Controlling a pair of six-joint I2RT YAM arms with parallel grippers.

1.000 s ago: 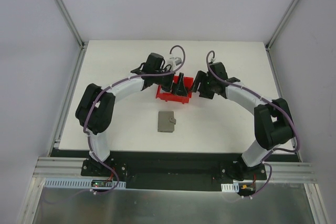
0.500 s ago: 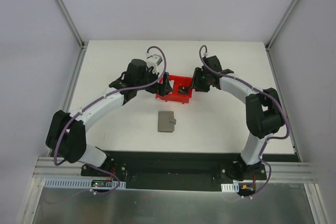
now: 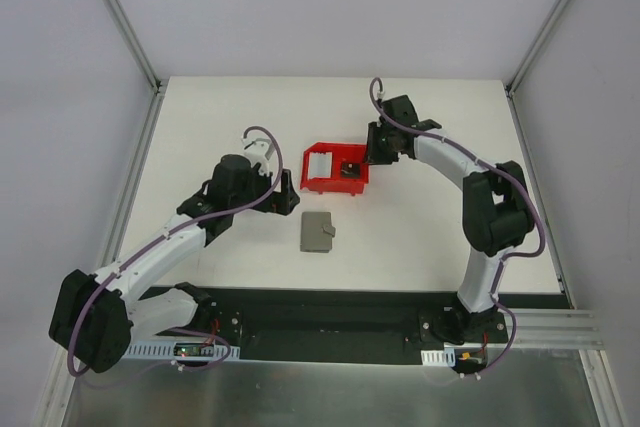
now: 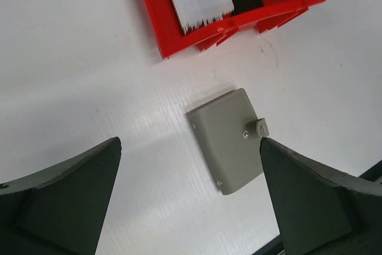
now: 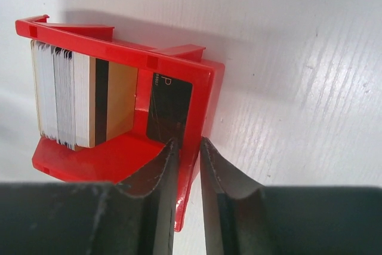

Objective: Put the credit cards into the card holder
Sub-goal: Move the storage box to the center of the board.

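- The credit cards (image 5: 83,100) are seen packed inside the red bin (image 5: 89,162): a white stack at one end, then a gold card (image 5: 122,97) with a dark stripe, and a black card (image 5: 169,106) against the opposite wall.
- The card holder (image 4: 230,141), grey, flat and with its snap tab unfastened, is laid on the white table (image 3: 440,247) near the bin, apart from it.
- The right gripper (image 5: 188,143) is drawn narrow astride that wall; whether it is pinched cannot be told.
- The left gripper (image 4: 190,147) is spread wide, with nothing held.
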